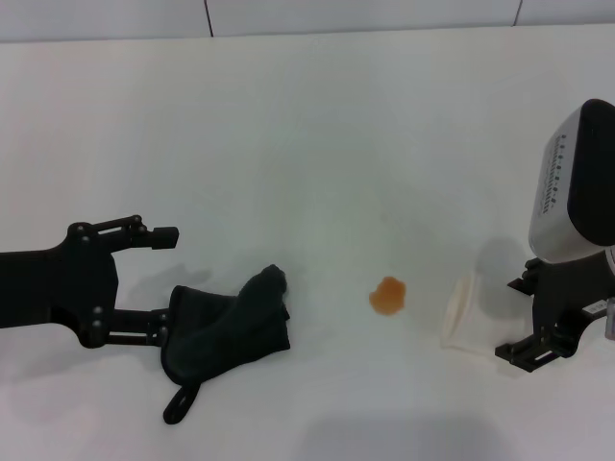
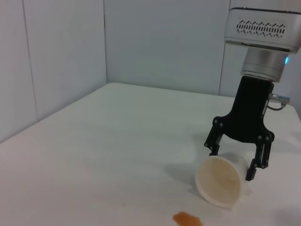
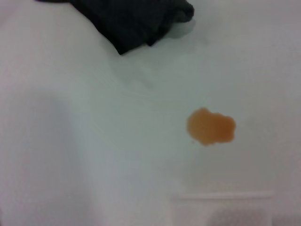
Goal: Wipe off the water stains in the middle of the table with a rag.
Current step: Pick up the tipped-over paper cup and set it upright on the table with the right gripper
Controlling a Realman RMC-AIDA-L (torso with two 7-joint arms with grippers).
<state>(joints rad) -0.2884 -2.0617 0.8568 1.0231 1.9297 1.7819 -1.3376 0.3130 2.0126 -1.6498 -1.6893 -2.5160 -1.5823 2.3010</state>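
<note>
While the left gripper fingers gape beside the rag, the right gripper fingers straddle a tipped cup.

From my remote station I see a pale plastic cup lying tipped on its side, its open mouth showing a beige interior. Behind it rises a grey-white tiled wall crossed by thin dark seams.
</note>
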